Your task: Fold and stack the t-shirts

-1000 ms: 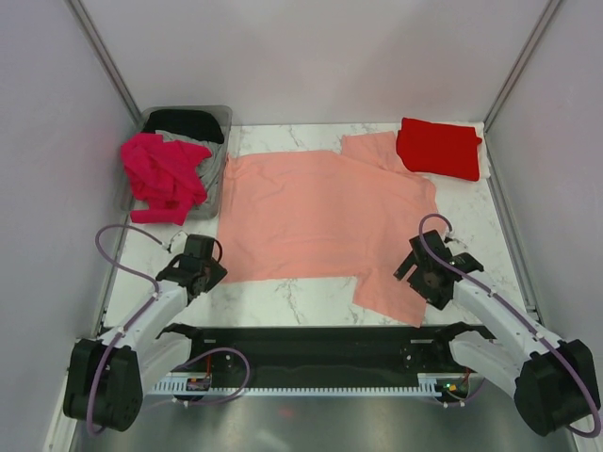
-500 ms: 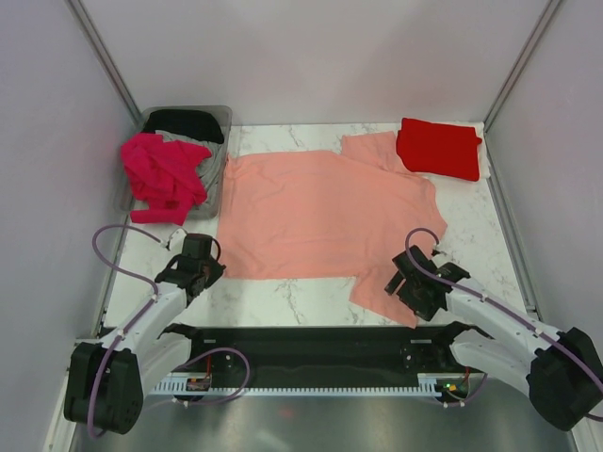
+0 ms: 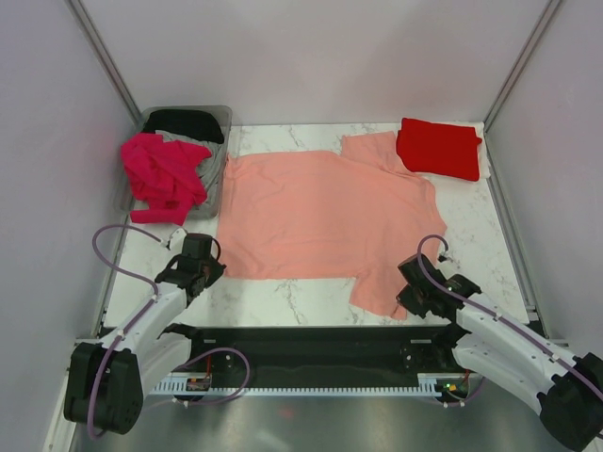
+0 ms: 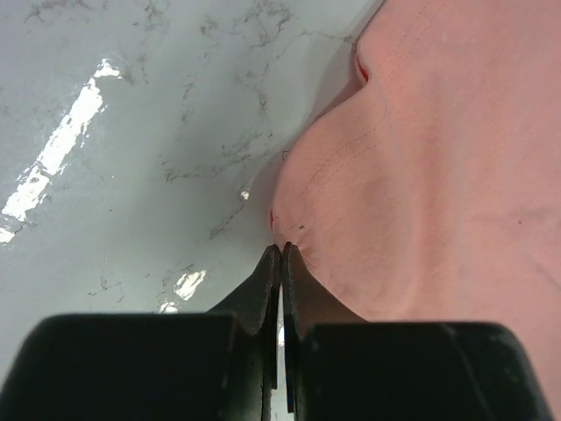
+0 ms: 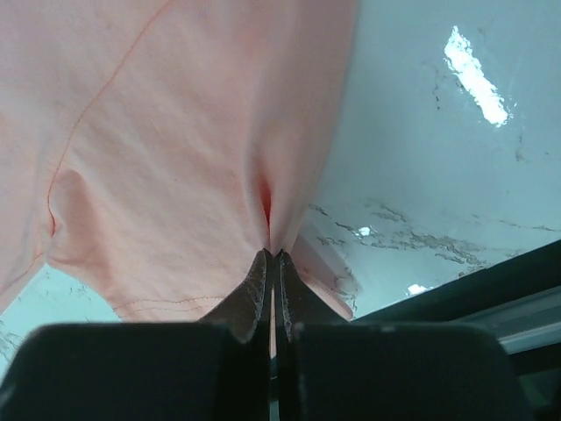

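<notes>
Jaws pressed together on both sides: your right gripper (image 5: 273,256) pinches a pucker of the salmon shirt (image 3: 320,217), while your left gripper (image 4: 280,250) nips only its hem edge. Shirt spreads flat beyond them, red shirt (image 3: 438,149) farther off. Left's thin bite may slip when you lift.

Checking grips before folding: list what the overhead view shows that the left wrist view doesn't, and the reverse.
Overhead only: the red shirt, the bin holding a magenta shirt and black shirt, the right gripper on the pink shirt's near sleeve. Left wrist only: the left gripper pinched shut on that shirt's edge. Both: pink shirt, marble table.
</notes>
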